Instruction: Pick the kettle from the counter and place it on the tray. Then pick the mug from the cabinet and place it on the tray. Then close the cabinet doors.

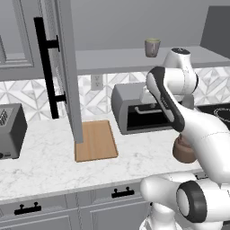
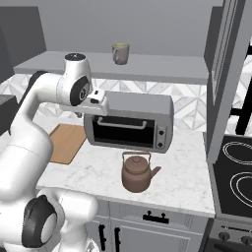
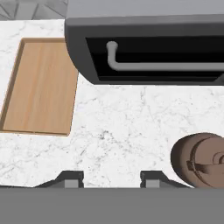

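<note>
Tool (image 3: 109, 179) spread above counter (image 3: 127, 127), kettle (image 3: 199, 161) off to its side

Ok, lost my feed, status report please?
Gripper open, above bare counter. Kettle still on counter, tray empty. Mug on cabinet shelf. Nothing blocking.

In the left base view the arm (image 1: 179, 112) is covering most of the kettle (image 1: 183, 150), and only a brown part is showing under the forearm. It is also hiding the right side of the toaster oven (image 1: 134, 110). The open cabinet door (image 1: 67, 67) is covering the far left corner of the tray (image 1: 95, 140).

In the hand view the right edge is cutting off the kettle (image 3: 201, 159). The fingertips (image 3: 72, 179) are showing only their tops, so the gap between them is hard to judge.
</note>
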Motion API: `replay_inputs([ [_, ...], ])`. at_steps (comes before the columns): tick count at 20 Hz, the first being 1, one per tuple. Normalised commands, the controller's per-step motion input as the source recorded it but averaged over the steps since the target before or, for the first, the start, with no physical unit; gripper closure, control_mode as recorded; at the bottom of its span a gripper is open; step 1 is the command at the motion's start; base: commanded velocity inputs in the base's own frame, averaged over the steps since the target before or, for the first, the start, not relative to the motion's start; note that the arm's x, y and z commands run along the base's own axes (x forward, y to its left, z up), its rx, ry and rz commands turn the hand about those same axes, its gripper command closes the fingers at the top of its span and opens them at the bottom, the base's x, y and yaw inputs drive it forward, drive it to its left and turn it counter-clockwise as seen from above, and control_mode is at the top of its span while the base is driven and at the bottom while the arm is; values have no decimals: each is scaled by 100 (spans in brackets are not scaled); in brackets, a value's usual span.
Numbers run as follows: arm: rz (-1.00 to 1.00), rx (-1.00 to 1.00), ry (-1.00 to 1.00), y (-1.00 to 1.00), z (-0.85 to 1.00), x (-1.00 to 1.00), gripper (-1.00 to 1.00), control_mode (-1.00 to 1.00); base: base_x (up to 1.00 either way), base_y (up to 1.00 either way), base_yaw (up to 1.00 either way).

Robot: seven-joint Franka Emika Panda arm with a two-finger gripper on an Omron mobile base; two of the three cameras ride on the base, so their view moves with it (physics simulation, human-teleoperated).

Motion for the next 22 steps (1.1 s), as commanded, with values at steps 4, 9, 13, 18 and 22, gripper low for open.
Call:
replay_inputs([
  [4, 0, 0, -13, 0, 0, -15, -100, -100, 0, 0, 0],
  [9, -9, 0, -50, -5, 3, -37, -100, -100, 0, 0, 0],
  [13, -11, 0, -70, -9, 40, -38, -100, -100, 0, 0, 0],
  [18, -16, 0, -62, -3, 61, -6, -100, -100, 0, 0, 0],
  [22, -14, 0, -32, 0, 57, 2, -100, -100, 0, 0, 0],
])
